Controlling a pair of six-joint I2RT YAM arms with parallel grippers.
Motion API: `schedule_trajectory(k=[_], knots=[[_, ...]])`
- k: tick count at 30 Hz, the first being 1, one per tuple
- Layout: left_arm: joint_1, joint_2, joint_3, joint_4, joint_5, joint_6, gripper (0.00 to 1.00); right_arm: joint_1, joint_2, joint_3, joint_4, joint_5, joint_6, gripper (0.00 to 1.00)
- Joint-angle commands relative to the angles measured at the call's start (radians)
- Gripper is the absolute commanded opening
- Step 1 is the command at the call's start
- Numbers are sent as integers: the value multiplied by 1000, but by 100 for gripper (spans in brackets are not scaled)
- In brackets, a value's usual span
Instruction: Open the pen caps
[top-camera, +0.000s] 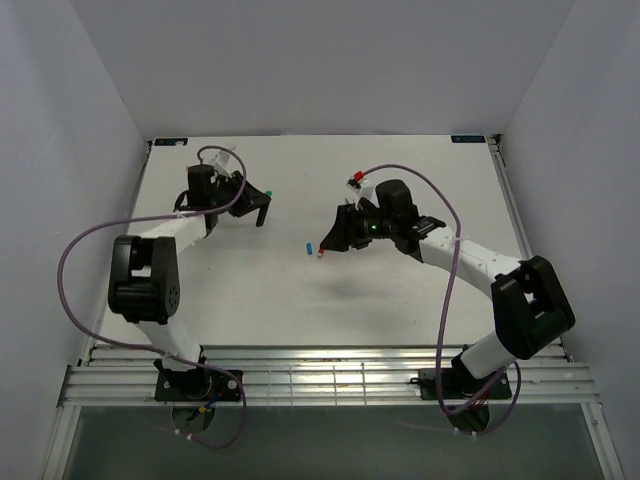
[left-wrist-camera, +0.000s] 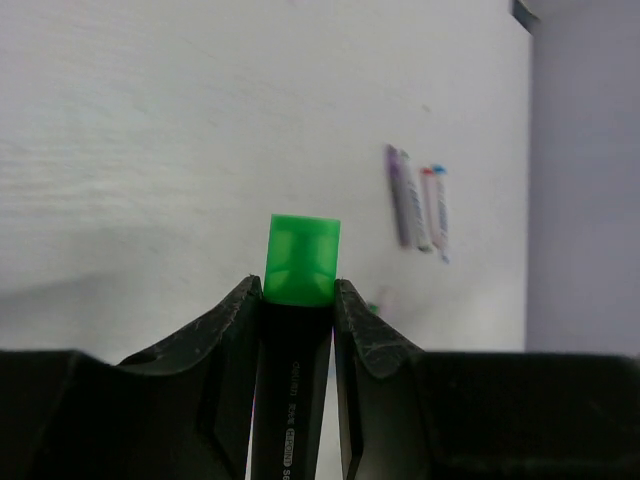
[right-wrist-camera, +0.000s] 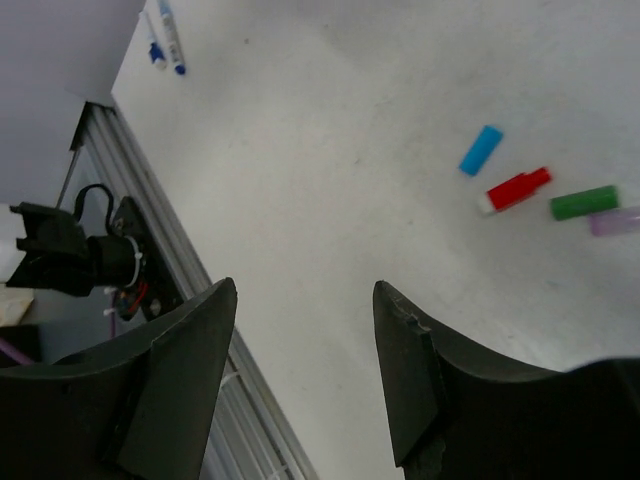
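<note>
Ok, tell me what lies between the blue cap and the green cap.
A short red plastic cap with a whitish end, between the light-blue plastic cap and the green plastic cap; the right wrist view shows it.

White table (top-camera: 400, 290), blue cap (right-wrist-camera: 481, 150), red cap (right-wrist-camera: 518, 189), green cap (right-wrist-camera: 584, 202) close tog., few pens (left-wrist-camera: 403, 197) apart

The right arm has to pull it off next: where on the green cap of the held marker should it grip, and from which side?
Probably the exposed end of the green cap, approached head-on along the marker: the left gripper clamps the black barrel right behind it, leaving only that squarish stub free.
</note>
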Motion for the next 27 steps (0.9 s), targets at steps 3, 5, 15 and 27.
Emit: schedule_trajectory(k=[3,5,15,27], knots=[[-88,-367,-246,139,92,-183,0,77,-68,-70,207,-101,181,64],[-102,-506,-332,137,37,-252,0,111,-74,-93,280,-116,233,66],[-298,-863,-455,-54,-370,-371,0,320,-60,-26,324,153,230,76],[-331,-894,-421,-229,-461,-381,0,406,84,131,270,327,169,63]])
